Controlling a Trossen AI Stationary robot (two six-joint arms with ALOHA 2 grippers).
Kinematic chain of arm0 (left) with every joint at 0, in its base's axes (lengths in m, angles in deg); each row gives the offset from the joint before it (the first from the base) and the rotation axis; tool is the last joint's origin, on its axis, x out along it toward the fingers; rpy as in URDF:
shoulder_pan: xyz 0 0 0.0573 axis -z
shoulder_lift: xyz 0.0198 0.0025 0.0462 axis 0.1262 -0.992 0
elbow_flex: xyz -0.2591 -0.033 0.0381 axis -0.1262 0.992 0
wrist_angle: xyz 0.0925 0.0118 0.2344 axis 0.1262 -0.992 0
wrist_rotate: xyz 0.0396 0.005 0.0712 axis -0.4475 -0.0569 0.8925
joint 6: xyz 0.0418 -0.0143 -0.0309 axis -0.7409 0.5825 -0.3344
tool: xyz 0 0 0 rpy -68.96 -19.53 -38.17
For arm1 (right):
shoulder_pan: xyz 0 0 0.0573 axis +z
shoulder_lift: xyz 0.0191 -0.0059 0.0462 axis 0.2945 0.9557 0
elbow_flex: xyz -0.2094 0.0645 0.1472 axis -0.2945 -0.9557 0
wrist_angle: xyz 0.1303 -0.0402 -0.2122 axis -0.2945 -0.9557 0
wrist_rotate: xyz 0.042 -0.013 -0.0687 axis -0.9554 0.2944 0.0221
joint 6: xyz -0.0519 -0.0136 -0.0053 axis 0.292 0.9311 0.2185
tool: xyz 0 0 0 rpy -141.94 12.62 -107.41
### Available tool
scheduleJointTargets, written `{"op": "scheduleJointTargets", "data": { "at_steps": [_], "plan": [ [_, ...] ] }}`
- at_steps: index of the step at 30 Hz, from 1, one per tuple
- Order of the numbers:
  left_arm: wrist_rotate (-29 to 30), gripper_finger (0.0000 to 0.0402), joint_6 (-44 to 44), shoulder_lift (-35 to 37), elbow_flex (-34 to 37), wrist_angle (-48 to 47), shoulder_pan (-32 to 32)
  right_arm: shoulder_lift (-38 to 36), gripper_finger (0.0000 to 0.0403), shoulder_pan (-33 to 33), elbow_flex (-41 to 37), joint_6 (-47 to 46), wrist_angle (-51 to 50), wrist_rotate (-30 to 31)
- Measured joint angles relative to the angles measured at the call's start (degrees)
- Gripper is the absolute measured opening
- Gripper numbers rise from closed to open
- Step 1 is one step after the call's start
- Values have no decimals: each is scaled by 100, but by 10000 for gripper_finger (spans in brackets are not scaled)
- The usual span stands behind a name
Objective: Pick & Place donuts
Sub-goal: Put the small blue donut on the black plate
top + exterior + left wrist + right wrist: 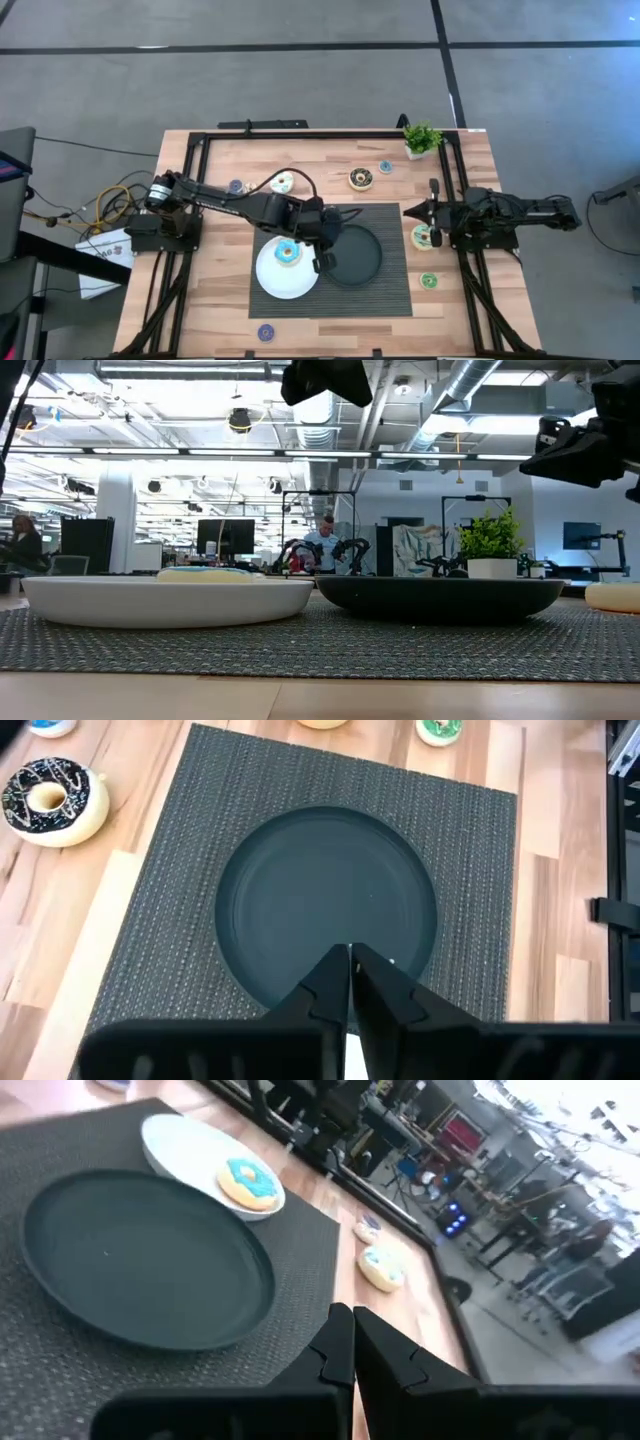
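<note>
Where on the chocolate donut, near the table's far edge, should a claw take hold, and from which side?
Probably from straight above, one finger in the hole, one outside, pinching the ring of the chocolate donut. It lies flat on the table, with a small blue donut close beside it.

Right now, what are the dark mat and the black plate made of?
The mat looks like woven plastic or fabric strands: a fine ribbed weave shows all over, dull grey. The black plate looks like smooth hard plastic, maybe glazed ceramic: an even dark surface with a soft sheen and a raised rim. Neither can be told for sure by looks.
</note>
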Motion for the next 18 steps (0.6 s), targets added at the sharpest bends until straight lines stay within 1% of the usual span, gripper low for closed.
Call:
{"op": "scheduleJointTargets", "data": {
  "at_steps": [2, 3, 9, 11, 14, 18],
  "plan": [
    [2, 2, 34, 0, 0, 5, 18, 1, 0, 0, 1, -335, 0, -8],
    [2, 2, 35, 0, 0, 5, 18, -1, 0, 0, 0, -683, -2, -14],
    [1, 5, 373, 0, 2, 16, 20, -1, 0, 0, 0, -3650, 60, -11],
    [2, 5, 392, 0, 2, 16, 18, 1, 0, 0, 0, -4461, 55, -7],
    [1, 5, 457, 0, 2, 16, 18, 1, 0, 0, 2, -5156, 81, -7],
    [12, 2, 731, 0, 3, 23, 17, 1, 0, 0, 2, -5543, 90, -6]
  ]
}}
